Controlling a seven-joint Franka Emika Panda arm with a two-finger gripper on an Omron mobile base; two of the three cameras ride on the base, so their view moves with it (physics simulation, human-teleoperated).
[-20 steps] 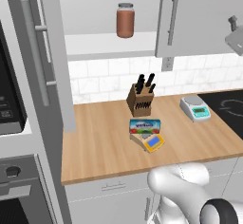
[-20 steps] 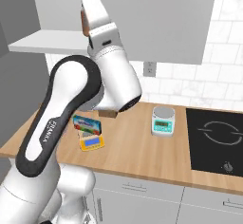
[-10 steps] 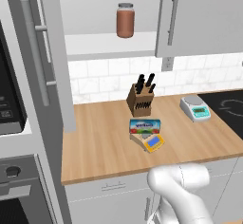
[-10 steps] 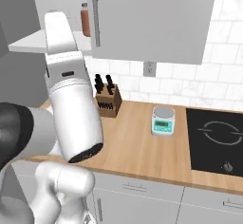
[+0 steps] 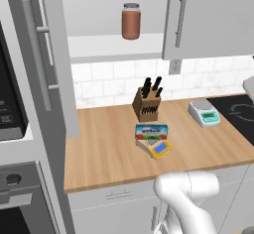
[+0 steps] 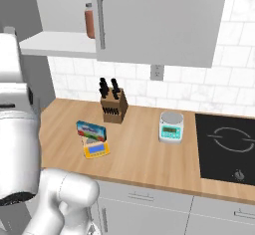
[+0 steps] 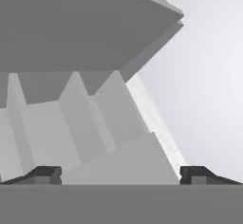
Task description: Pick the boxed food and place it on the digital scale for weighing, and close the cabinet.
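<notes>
The boxed food [image 5: 151, 131], a blue carton with a white label, stands tilted on the back of the tan digital scale [image 5: 160, 149] in the middle of the wooden counter; the same boxed food [image 6: 90, 130] and digital scale [image 6: 97, 150] show in the right base view. The cabinet's left door [image 5: 47, 54] hangs swung out, baring the white shelf [image 5: 114, 47]; its right door [image 5: 203, 20] is shut. My gripper [image 7: 121, 176] is open and holds nothing. Its dark fingertips [image 7: 45, 174] stand far apart in front of grey cabinet panels [image 7: 71, 28]. My white arm [image 6: 15, 129] rises at the lower right.
A brown jar [image 5: 131, 21] stands on the shelf. A knife block [image 5: 147, 104] is behind the carton, and a white scale with a teal display [image 5: 204, 113] is to the right. The black cooktop [image 6: 229, 149] takes the counter's right end. A microwave [image 5: 10, 109] is at far left.
My arm has swung from the middle of the right base view over to its left edge. The carton, both scales and the cabinet doors have stayed put.
</notes>
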